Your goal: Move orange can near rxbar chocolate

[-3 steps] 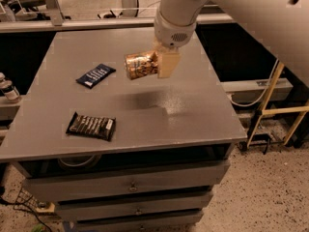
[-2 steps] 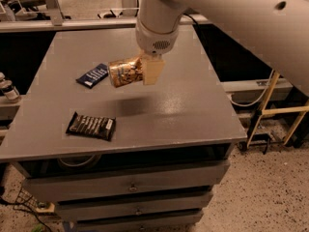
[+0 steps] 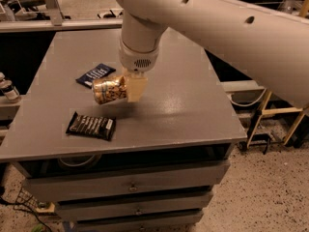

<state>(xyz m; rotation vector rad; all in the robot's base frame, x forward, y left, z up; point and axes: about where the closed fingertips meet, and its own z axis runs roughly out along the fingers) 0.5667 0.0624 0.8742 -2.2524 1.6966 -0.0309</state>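
Above the grey table, the down-reaching arm's gripper clasps the orange can.

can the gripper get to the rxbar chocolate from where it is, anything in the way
Probably yes. The gripper, shut on the orange can, hangs just beyond the rxbar chocolate with only bare table between; the blue wrapper lies farther back.

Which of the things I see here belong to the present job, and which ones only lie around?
Belonging to the job:
- pincer, above the table's left half, shut on the can
- orange can, held off the surface
- rxbar chocolate, near the front left edge

Only lying about:
- dark blue wrapper, behind the can
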